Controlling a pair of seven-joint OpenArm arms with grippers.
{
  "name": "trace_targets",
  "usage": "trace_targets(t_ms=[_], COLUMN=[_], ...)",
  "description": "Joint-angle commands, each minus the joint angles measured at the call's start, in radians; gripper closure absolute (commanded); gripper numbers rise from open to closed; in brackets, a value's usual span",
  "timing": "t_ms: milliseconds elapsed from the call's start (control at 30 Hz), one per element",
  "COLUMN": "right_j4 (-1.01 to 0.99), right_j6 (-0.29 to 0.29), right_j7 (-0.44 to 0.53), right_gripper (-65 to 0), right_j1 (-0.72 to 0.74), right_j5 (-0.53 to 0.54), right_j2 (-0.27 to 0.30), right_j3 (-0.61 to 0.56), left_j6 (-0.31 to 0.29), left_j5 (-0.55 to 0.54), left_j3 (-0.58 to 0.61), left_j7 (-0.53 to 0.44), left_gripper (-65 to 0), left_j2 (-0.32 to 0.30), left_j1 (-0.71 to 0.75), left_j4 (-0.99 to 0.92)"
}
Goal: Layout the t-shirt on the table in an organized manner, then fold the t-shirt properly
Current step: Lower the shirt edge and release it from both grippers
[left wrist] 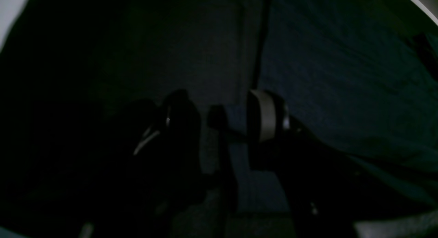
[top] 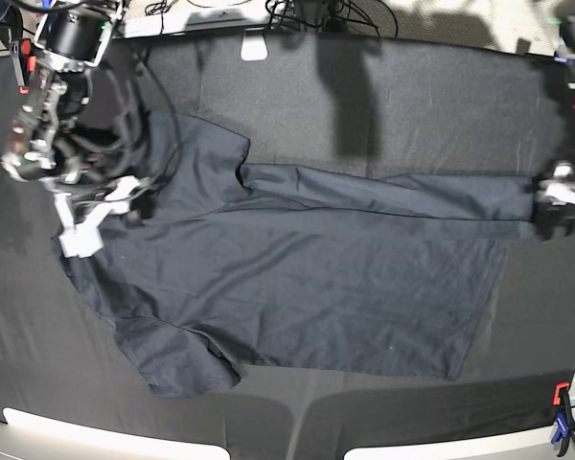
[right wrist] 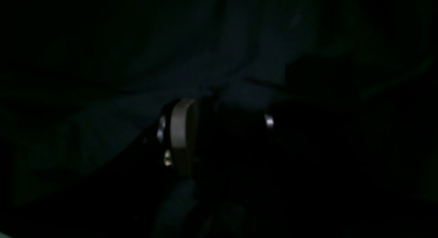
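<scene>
T-shirt (top: 297, 287) is lying spread across the surface (top: 412, 105), its upper edge folded over; left gripper (left wrist: 224, 123) and right gripper (right wrist: 219, 123) are standing parted, holding nothing. Dragging fingers risk rumpling the fold.

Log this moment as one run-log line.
t-shirt: one long fold made, on table | left gripper: open | right gripper: open

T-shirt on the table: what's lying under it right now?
Under the t-shirt only the table with its black cloth shows, around every edge. Whatever lies beneath the shirt's middle is covered, so I cannot tell.
</scene>
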Motion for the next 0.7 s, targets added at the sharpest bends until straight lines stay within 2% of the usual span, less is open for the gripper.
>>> trace_targets(t_ms=[0, 133, 200, 367, 467, 567, 667], right_j4=[0.043, 0.152, 0.210, 0.347, 0.413, 0.462, 0.489], right_j6=[0.017, 0.017, 0.017, 0.017, 0.017, 0.017, 0.017], right_j7=[0.015, 0.021, 0.034, 0.063, 0.064, 0.071, 0.073], right_gripper=[-24.1, -24.1, -24.1, -24.1, -24.1, -24.1, -24.1], right_j1=[0.003, -0.055, -0.094, -0.194, -0.246, -0.293, -0.331], right_j5=[0.041, 0.053, 0.052, 0.044, 0.036, 0.011, 0.011], right_j2=[0.019, 0.024, 0.024, 0.024, 0.025, 0.028, 0.047], right_j3=[0.011, 0.017, 0.017, 0.017, 0.017, 0.017, 0.016], left_j6=[-0.009, -0.009, -0.009, -0.009, -0.009, -0.009, -0.009], left_j5=[-0.021, -0.021, 0.010, 0.270, 0.421, 0.530, 0.669], left_j3=[-0.005, -0.005, -0.004, -0.003, 0.006, 0.103, 0.288], left_j7=[-0.003, 0.023, -0.010, -0.177, -0.285, -0.315, -0.323], left_gripper=[-25.5, -23.0, -20.7, -20.2, -20.2, -20.2, -20.2], left_j2=[-0.025, -0.026, -0.026, -0.026, -0.031, -0.092, -0.181], left_j1=[-0.009, 0.051, 0.114, 0.281, 0.350, 0.404, 0.427], left_j4=[0.019, 0.091, 0.180, 0.470, 0.575, 0.589, 0.576])
